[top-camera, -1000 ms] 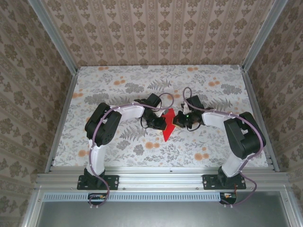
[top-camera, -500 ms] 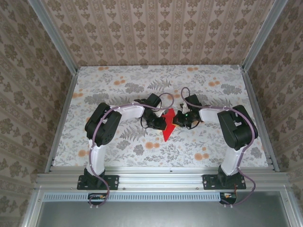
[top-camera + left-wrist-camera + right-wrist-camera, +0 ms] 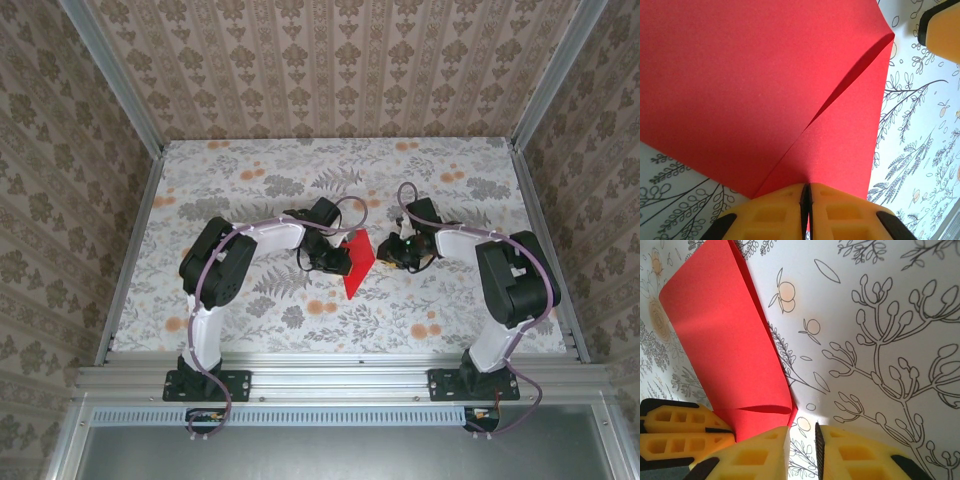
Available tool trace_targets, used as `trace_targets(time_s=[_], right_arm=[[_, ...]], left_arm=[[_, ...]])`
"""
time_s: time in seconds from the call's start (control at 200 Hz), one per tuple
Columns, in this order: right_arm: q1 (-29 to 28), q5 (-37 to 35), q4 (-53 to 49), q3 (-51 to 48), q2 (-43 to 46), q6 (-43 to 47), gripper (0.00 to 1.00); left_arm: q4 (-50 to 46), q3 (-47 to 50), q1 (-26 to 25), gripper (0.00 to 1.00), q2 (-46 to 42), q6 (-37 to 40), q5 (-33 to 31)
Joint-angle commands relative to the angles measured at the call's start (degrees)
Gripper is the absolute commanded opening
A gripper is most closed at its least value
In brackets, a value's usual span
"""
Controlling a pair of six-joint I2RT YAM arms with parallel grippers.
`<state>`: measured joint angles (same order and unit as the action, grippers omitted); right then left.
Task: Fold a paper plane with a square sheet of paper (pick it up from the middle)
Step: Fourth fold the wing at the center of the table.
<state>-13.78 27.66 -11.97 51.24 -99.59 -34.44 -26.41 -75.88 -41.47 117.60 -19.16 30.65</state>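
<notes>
The red sheet of paper (image 3: 356,264) is folded into a pointed shape whose tip aims at the near edge. It lies in the middle of the table between the arms. My left gripper (image 3: 346,260) is shut on its left side; in the left wrist view the yellow jaws (image 3: 805,189) pinch the paper (image 3: 765,90) where a diagonal crease ends. My right gripper (image 3: 384,250) stands just right of the paper, slightly open with nothing between its jaws. In the right wrist view its jaws (image 3: 802,434) are beside the curled flap (image 3: 725,340), over bare cloth.
The floral tablecloth (image 3: 250,180) covers the table, and patterned walls close it on three sides. A metal rail (image 3: 340,375) runs along the near edge. The left gripper's fingers (image 3: 680,432) show at the lower left of the right wrist view.
My right gripper has opened, let go of the paper and drawn a little to the right. The paper's right flap has sprung up. The left gripper has kept its grip.
</notes>
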Motion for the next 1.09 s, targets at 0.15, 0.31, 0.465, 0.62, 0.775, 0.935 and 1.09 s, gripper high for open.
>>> trace_targets(time_s=[0.15,0.31,0.465,0.62,0.775,0.935,1.09], right_arm=[[-1.59,3.95,2.03,0.66,-2.07,-1.28,0.26],[-2.24,3.71,2.0,1.12,-3.31,-1.57,0.26],[-2.72,4.46,2.54,1.52,-3.41,-1.88,0.25],[-2.73,5.49,3.27,1.47,-2.95,-2.58,0.24],[-2.69,5.25,2.53,1.5,-1.87,-2.34,0.23],[-2.74,5.12,2.7,0.71,-1.07,-2.29,0.23],[-2.71,7.76,6.78,-0.46,-1.69,-4.93,0.23]], left_arm=[[-6.8,1.46,0.7,0.13,3.6,2.02,-6.82],[-6.89,1.52,0.61,0.13,3.51,2.02,-6.9],[-7.16,1.35,0.61,0.13,3.5,2.1,-6.9],[-7.28,1.5,0.61,0.13,3.42,2.22,-7.01],[-7.34,1.5,0.63,0.13,3.34,2.23,-7.1],[-7.33,1.39,0.61,0.13,3.54,2.3,-7.02],[-7.43,1.25,0.6,0.13,3.59,2.28,-7.06]])
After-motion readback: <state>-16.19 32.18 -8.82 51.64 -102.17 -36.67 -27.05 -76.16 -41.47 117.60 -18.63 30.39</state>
